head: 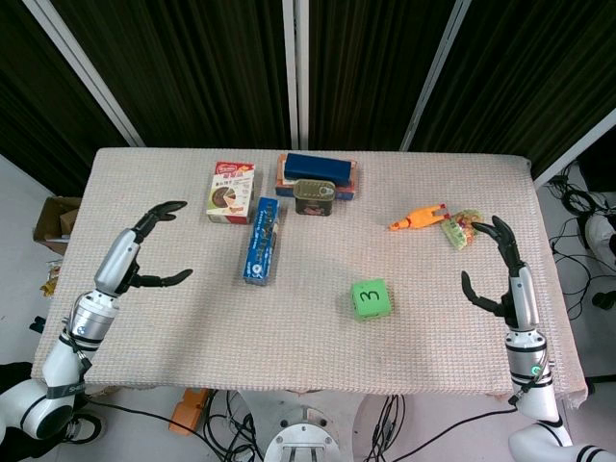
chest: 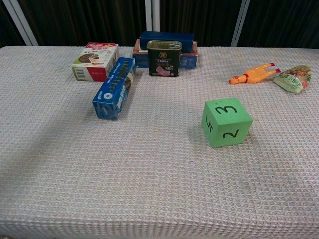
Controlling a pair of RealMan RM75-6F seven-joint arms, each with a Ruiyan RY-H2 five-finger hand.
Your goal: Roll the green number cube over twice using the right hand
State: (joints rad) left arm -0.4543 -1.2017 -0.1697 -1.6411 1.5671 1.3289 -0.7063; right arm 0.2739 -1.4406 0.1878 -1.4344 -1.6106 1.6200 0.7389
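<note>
The green number cube [head: 371, 297] sits on the table right of centre, its top face showing a 3. In the chest view the green number cube [chest: 226, 122] shows 3 on top, with 5 and 2 on its near sides. My right hand [head: 496, 265] hovers open near the table's right edge, well to the right of the cube, fingers spread and holding nothing. My left hand [head: 154, 245] is open at the far left, away from the cube. Neither hand appears in the chest view.
A blue box [head: 261, 241] lies left of centre, with a red-and-white box [head: 231, 192] behind it. A tin can [head: 314, 197] stands before a dark blue box [head: 318, 169] at the back. An orange rubber chicken [head: 418, 218] and a snack packet [head: 462, 229] lie near the right hand.
</note>
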